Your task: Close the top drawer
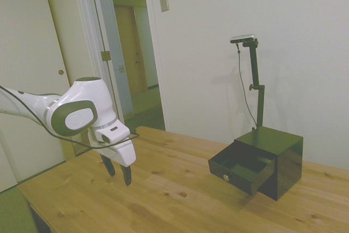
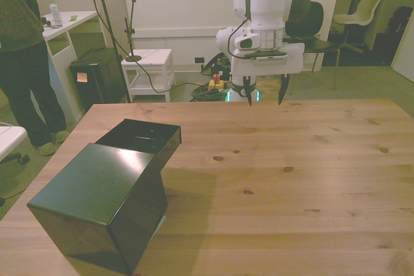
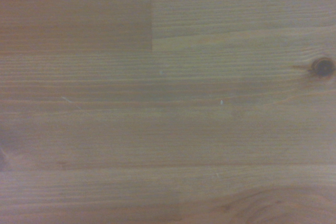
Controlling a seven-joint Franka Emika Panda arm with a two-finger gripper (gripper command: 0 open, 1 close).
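While top drawer (image 1: 242, 166) juts out, brass knob (image 1: 226, 177) only side-on, pincer (image 2: 265, 99) spread empty, wrist sees table (image 3: 168, 129).

Bare table (image 2: 291, 159) between tool (image 2: 265, 97) and top drawer (image 2: 139, 137)

The light pine bench (image 1: 163, 195), built of glued wooden planks with dark knots scattered over its grain, carries a single thing: a small black cube cabinet (image 1: 278, 159). It sits near the front view's left corner (image 2: 103, 205). The wrist view shows only bare planks (image 3: 168, 108) and two dark knots.
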